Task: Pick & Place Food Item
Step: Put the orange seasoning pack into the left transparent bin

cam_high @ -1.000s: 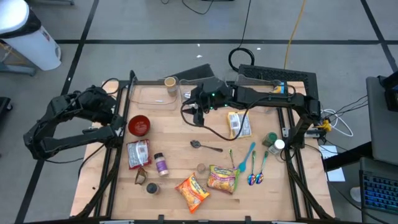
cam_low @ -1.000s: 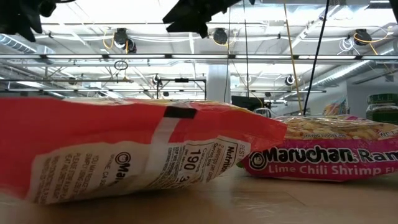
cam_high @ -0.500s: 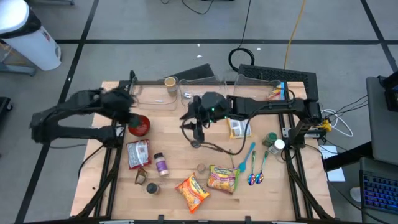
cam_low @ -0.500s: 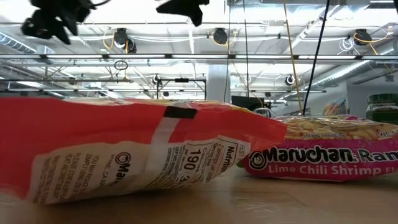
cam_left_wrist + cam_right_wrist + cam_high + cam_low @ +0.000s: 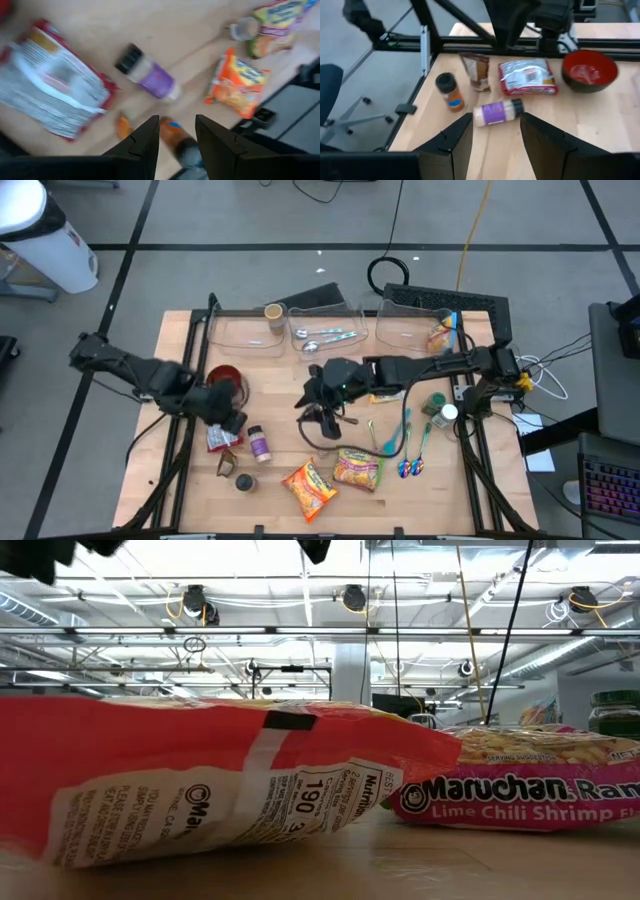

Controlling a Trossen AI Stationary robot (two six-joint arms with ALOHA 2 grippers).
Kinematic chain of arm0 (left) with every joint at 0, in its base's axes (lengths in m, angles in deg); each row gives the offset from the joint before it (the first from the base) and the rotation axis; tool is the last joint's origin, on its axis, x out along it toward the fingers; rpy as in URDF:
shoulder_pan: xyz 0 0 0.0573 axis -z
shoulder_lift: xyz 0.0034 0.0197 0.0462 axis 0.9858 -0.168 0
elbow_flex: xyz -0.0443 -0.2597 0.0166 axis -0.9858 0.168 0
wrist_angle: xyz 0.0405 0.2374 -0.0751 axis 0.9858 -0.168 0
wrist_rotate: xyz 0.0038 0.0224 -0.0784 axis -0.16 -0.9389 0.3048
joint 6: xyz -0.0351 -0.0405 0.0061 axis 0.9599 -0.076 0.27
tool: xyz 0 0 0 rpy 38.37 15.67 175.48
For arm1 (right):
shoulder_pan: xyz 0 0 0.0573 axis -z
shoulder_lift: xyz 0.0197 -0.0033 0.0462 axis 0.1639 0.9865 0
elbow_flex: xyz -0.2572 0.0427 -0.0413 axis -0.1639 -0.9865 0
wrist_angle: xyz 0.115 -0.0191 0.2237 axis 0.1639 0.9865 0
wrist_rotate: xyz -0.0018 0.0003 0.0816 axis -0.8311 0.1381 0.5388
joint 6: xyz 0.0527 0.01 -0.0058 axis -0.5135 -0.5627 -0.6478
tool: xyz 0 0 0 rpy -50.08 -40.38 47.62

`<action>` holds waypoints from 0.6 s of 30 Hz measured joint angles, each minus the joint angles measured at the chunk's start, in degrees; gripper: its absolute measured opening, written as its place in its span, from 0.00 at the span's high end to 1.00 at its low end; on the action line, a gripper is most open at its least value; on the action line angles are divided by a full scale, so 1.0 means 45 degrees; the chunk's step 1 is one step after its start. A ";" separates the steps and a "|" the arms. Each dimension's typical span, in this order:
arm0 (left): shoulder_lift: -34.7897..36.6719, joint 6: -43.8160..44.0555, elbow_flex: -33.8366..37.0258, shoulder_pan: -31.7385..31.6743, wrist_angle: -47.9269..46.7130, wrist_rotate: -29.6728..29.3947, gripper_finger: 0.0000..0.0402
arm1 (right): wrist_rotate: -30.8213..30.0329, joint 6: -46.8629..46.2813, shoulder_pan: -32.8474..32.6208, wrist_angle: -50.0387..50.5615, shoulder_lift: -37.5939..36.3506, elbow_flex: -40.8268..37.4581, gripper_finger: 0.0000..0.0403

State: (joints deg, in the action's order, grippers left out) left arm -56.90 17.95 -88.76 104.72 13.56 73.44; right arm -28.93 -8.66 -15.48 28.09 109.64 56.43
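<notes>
Odds and ends on and around the wooden table [image 5: 275, 380]
3 clear tubs [image 5: 243, 338] line the far edge, the middle one holding spoons [image 5: 325, 336]. A red bowl [image 5: 590, 70] sits left; coloured spoons [image 5: 405, 442] lie near right. Floor: white bin [image 5: 45, 235] far left, black cable coil [image 5: 388, 272].

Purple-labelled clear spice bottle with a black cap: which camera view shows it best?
The right wrist view: the purple-labelled clear spice bottle lies on its side, whole and unobstructed. The left wrist view shows it whole but blurred, the high view shows it small, and the low view misses it.
</notes>
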 joint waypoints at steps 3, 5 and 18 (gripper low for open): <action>-0.0164 0.2106 -0.0005 0.1531 0.0239 -0.0943 0.67 | 0.0005 0.0243 -0.0223 0.0152 0.0000 0.0000 0.60; -0.0408 0.3272 -0.0005 0.2411 0.0133 -0.1186 0.67 | 0.0000 0.0309 -0.0319 0.0182 0.0000 0.0000 0.60; -0.2421 0.7482 -0.0005 0.4684 0.0018 -0.1089 0.67 | -0.0002 0.0326 -0.0431 0.0553 -0.0005 -0.0001 0.60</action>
State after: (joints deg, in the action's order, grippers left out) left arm -67.79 51.62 -88.78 125.79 13.64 68.54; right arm -28.94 -7.20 -17.42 30.58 109.61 56.43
